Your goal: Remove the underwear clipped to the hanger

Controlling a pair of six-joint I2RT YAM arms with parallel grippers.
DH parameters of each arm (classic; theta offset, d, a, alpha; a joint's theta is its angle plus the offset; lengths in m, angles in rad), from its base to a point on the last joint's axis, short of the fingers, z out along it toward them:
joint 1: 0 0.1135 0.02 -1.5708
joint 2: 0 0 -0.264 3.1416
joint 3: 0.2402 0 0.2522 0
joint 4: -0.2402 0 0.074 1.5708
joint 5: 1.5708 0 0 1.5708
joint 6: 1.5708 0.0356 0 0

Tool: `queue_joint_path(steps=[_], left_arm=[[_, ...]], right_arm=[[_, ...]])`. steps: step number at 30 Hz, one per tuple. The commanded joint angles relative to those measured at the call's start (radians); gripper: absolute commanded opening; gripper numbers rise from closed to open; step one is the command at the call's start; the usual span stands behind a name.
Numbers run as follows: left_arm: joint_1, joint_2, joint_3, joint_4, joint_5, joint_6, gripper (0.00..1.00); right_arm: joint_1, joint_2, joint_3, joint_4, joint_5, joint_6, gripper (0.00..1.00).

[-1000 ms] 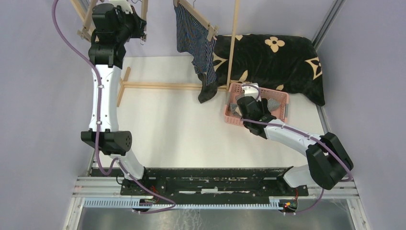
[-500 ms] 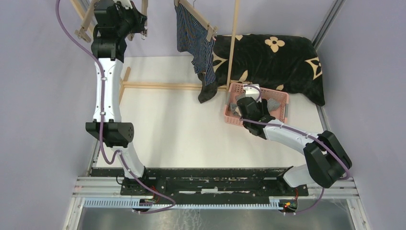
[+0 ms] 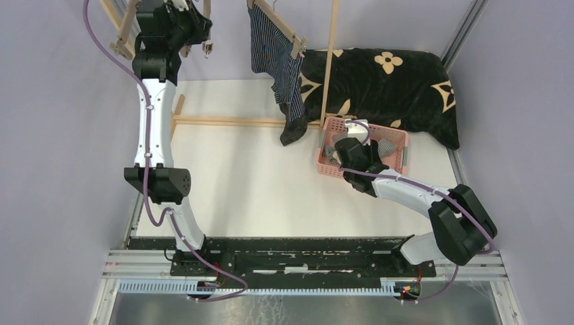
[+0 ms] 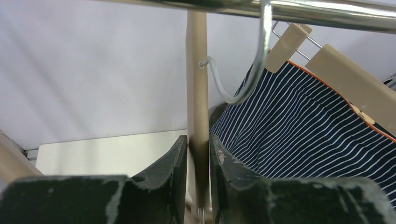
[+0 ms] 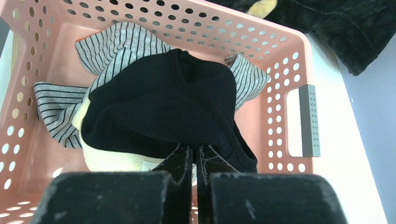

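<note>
One pair is left to free. The navy striped shorts (image 4: 317,135) hang at the far middle, pinched by a wooden clip (image 4: 287,44) on the hanger (image 4: 348,77), whose hook (image 4: 259,56) loops over the metal rail (image 4: 327,11). The left tool (image 4: 198,142) is raised just left of them, jaws narrowly parted around a wooden bar (image 4: 197,70). We cannot tell whether they press it or merely straddle it. We judge it is up there to work the clip.

The right tool (image 5: 192,151) sits low in the pink basket (image 5: 301,51) on the right of the surface (image 3: 237,169). Its jaws are closed, tips at the black shorts (image 5: 163,107), which lie on the grey striped shorts (image 5: 116,46). We cannot tell whether a fold is caught. We judge the basket sits close so freed pairs travel little.
</note>
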State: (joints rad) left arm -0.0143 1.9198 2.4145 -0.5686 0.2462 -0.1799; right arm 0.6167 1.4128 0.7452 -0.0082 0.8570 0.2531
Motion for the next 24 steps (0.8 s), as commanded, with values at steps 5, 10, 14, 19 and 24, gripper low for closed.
queue_joint_path(steps=[5,10,14,19,24], left_arm=[[0.005,-0.08,-0.038,0.084,0.006,-0.019,0.36],[0.004,-0.112,-0.06,0.081,0.019,-0.022,0.41],[0.005,-0.177,-0.12,0.084,0.039,-0.011,0.44],[0.005,-0.292,-0.204,0.083,0.012,0.024,0.43],[0.005,-0.387,-0.248,0.09,-0.049,0.047,0.5]], right_arm=[[-0.005,0.033,0.045,0.004,0.044,0.04,0.01],[-0.006,0.037,0.063,-0.016,0.052,0.041,0.01],[-0.01,0.026,0.086,-0.017,0.059,0.021,0.18],[-0.02,0.033,0.118,-0.029,0.053,0.014,0.44],[-0.025,0.028,0.136,-0.008,0.076,0.011,0.89]])
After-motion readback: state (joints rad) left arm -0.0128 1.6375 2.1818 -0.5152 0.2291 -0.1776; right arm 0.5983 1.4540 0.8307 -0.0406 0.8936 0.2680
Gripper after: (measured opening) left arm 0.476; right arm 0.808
